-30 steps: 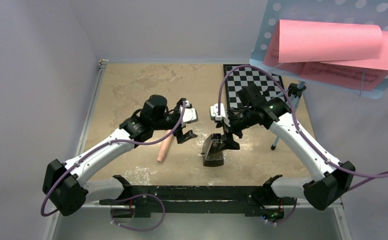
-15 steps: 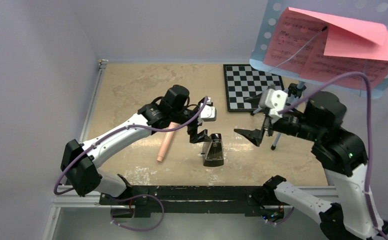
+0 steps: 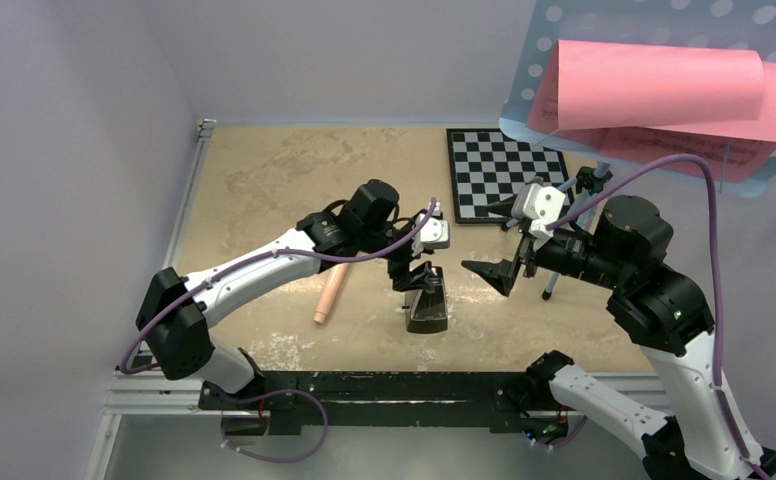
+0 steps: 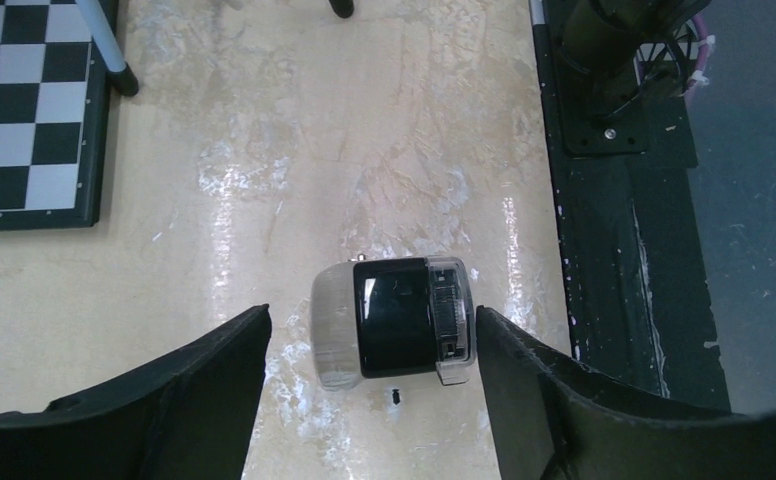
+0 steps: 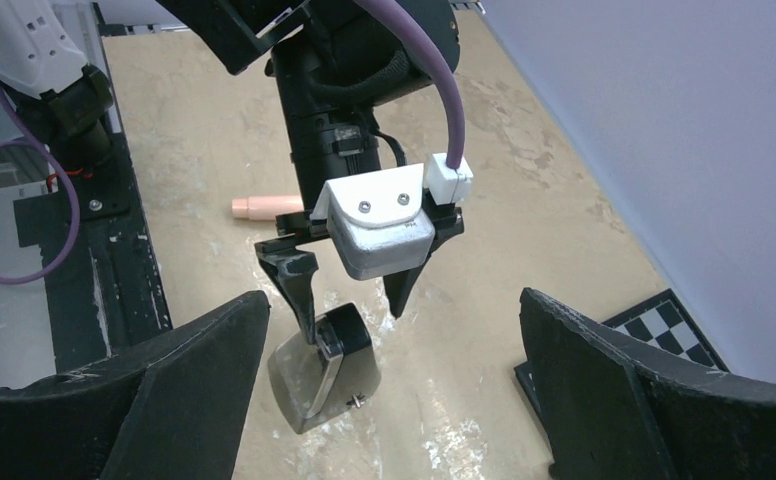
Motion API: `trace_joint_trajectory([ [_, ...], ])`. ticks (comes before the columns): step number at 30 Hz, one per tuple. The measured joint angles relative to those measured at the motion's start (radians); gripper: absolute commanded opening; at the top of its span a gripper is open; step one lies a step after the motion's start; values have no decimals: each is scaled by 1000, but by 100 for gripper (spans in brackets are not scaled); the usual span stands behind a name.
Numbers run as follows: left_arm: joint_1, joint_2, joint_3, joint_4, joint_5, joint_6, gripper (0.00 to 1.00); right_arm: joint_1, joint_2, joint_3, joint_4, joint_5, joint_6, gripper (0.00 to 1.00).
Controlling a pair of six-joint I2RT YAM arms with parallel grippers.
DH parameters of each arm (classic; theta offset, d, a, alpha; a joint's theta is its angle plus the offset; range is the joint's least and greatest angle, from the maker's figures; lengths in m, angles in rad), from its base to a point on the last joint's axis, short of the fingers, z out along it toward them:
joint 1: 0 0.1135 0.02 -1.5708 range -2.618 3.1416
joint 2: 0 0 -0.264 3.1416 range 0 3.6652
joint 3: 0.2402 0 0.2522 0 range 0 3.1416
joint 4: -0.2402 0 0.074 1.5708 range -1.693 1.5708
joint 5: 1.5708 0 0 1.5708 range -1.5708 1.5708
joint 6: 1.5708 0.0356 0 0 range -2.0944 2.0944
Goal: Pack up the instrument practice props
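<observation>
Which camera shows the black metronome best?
Left wrist: the small black pyramid-shaped metronome shows whole, from above. Top view: small, partly behind the left gripper. Right wrist: only its side, under that gripper.

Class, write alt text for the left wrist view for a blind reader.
A small black pyramid-shaped metronome sits on the beige marbled table, between the left gripper's open black fingers. A black-and-white chessboard corner shows top left, a black mounting rail on the right.
</observation>
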Motion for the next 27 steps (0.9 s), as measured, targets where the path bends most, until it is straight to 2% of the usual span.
trace_joint_trajectory([
  [5,-2,35,10,-21,29,-3,66,0,0,-12,13,4,3,99],
  [8,-2,71,26,-38,62,-4,52,0,-2,-12,18,4,3,99],
  [15,8,137,101,-84,117,25,0,0,5,-11,18,4,3,98],
  [20,63,168,156,-142,171,28,0,0,34,31,2,3,2,98],
  [27,281,159,304,-245,233,-19,0,0,72,89,-26,-9,-33,98],
])
